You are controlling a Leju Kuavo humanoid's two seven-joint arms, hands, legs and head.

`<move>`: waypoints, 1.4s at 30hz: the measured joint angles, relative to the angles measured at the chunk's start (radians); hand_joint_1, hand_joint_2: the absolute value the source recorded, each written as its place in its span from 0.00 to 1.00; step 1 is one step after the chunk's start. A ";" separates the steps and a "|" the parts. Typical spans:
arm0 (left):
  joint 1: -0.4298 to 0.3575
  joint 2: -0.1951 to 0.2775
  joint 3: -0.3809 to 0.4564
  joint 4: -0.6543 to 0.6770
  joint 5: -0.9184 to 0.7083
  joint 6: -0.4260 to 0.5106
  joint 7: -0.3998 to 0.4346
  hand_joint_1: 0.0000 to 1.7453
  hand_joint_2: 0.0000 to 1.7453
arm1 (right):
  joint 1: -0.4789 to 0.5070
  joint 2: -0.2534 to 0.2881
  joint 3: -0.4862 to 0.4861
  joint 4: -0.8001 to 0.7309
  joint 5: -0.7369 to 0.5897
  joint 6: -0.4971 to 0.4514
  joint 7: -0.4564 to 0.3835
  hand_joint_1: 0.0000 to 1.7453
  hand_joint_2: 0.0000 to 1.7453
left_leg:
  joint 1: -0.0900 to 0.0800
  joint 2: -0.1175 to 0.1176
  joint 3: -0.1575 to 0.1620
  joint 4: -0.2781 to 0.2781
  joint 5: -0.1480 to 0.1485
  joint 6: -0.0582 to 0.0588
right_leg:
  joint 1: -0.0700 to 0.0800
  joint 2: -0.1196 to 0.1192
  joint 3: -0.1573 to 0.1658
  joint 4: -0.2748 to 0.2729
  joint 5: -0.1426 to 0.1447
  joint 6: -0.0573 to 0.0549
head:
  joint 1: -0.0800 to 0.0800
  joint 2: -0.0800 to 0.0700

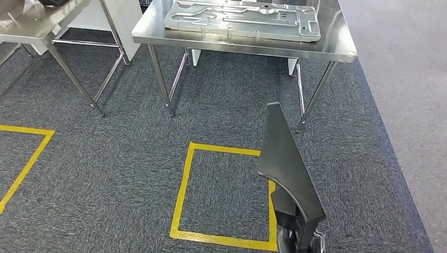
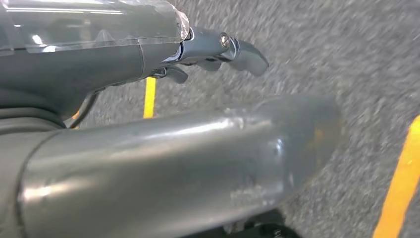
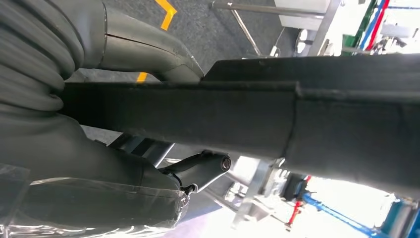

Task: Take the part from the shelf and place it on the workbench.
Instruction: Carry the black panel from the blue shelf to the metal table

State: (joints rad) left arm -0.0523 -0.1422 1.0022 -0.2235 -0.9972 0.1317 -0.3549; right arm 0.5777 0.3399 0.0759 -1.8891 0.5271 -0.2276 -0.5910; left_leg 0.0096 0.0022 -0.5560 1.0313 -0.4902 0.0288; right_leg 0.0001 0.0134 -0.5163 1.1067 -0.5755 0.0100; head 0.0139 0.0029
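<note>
Right hand clamps the black part, thumb over one face, darker fingers under the other; in the head view the part stands upright from the bottom of frame, tapering to a narrow top, hand barely visible below it. Left hand hangs over the carpet, holding nothing, fingers loosely apart, picture blurred.

Part is in hand, well short of the workbench, which sits ahead across the grey carpet. A large silver stamped panel already lies on the benchtop and takes up most of it. Yellow tape square on the floor lies just in front of the bench, part overlapping its right side in view.

Step judged: carry to bench. To do it well, keep the grip tight and the part upright while walking, stop in the yellow square, lift the part over the front edge and set it on bare steel, probably the right strip beside the panel, not on top of it. A second steel table at left is not the target, I think
</note>
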 joint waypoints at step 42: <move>-0.010 0.007 -0.013 0.001 -0.070 -0.039 0.008 0.00 0.00 | -0.219 -0.161 -0.024 -0.068 -0.009 -0.167 0.183 1.00 1.00 | -0.001 -0.007 0.083 -0.009 -0.063 -0.020 | -0.011 -0.017 -0.109 -0.055 0.102 0.008 | 0.006 0.000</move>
State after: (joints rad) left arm -0.0627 -0.1351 0.9892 -0.2224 -1.0674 0.0927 -0.3470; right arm 0.3584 0.1793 0.0520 -1.9566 0.5180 -0.3947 -0.4082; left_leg 0.0089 -0.0049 -0.4732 1.0226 -0.5528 0.0092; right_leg -0.0107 -0.0033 -0.6248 1.0521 -0.4740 0.0183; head 0.0196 0.0028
